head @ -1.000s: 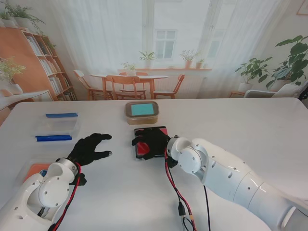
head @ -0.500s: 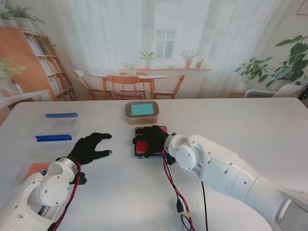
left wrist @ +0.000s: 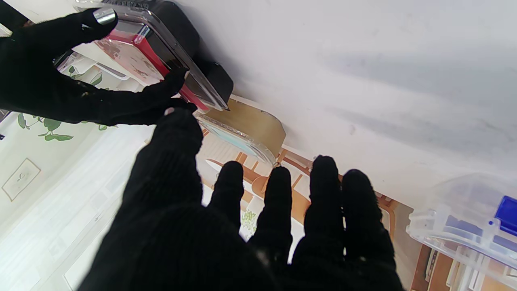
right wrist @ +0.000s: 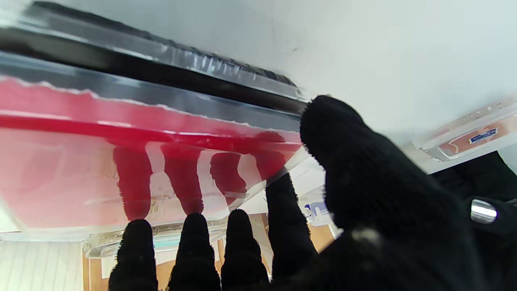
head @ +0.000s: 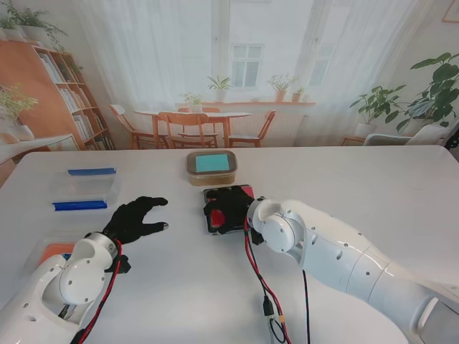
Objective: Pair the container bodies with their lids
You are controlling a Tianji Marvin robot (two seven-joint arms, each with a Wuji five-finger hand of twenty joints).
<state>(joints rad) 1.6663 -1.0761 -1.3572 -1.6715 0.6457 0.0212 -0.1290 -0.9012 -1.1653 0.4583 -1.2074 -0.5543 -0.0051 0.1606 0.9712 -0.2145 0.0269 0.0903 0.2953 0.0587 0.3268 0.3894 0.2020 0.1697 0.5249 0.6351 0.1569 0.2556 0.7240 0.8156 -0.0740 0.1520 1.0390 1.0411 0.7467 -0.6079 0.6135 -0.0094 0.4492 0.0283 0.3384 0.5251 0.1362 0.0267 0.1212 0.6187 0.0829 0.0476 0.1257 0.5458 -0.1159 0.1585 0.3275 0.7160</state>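
Note:
My right hand (head: 225, 208) is shut on the red see-through lid (head: 242, 193), thumb on one edge and fingers on the other. It holds the lid, slightly tilted, on the black container body (left wrist: 212, 76) at the table's middle. The left wrist view shows the same grip of the right hand (left wrist: 48, 81) on the lid (left wrist: 137, 60). In the right wrist view the lid (right wrist: 121, 161) lies against the black rim (right wrist: 121, 64). My left hand (head: 136, 218) is held part open above the table, left of the black container, holding nothing.
A tan container with a teal lid (head: 211, 165) stands just beyond the black one. A clear box with blue clips (head: 84, 188) sits at the far left. An orange-lidded container (head: 54, 252) lies near my left forearm. Cables (head: 269, 301) hang under the right arm.
My right hand has shifted slightly to the right and farther from me, moving the red lid and the black container together. The left hand has barely moved.

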